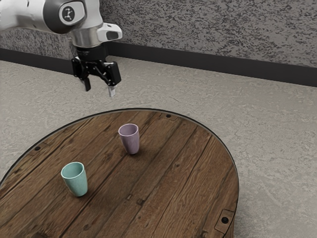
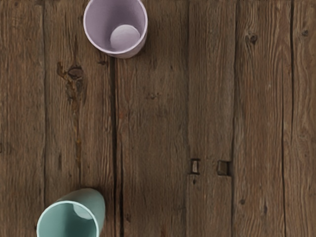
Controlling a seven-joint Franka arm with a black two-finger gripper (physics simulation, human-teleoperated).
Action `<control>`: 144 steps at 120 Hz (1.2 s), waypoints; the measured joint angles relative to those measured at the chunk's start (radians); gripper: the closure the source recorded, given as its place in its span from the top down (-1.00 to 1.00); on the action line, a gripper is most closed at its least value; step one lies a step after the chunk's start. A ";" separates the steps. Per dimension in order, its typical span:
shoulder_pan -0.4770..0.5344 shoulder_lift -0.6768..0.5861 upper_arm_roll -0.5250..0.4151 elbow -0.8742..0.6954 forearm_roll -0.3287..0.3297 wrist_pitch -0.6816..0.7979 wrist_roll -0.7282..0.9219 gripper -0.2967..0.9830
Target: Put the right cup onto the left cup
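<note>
And there was the gripper [image 1: 99, 89], high in the air, its fingers wide apart with nothing between them! Below, on the round wooden table [image 1: 171, 173], stood the two cups, both upright and apart: the purple cup [image 1: 130, 139] towards the exterior view's right, the teal cup [image 1: 77, 180] towards its left, still unstacked!

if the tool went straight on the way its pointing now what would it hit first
The tool points down, so probably the wooden table, rather than the purple cup or teal cup. Depth is hard to judge, so I can't say exactly where it would land.
</note>
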 joint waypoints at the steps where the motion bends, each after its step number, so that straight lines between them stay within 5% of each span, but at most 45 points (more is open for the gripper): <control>1: 0.000 0.000 0.000 0.000 0.000 0.001 0.000 0.54; 53: 0.017 0.188 0.003 0.002 -0.027 0.144 -0.004 0.53; 144: 0.081 0.520 -0.004 0.112 -0.108 0.364 0.009 0.01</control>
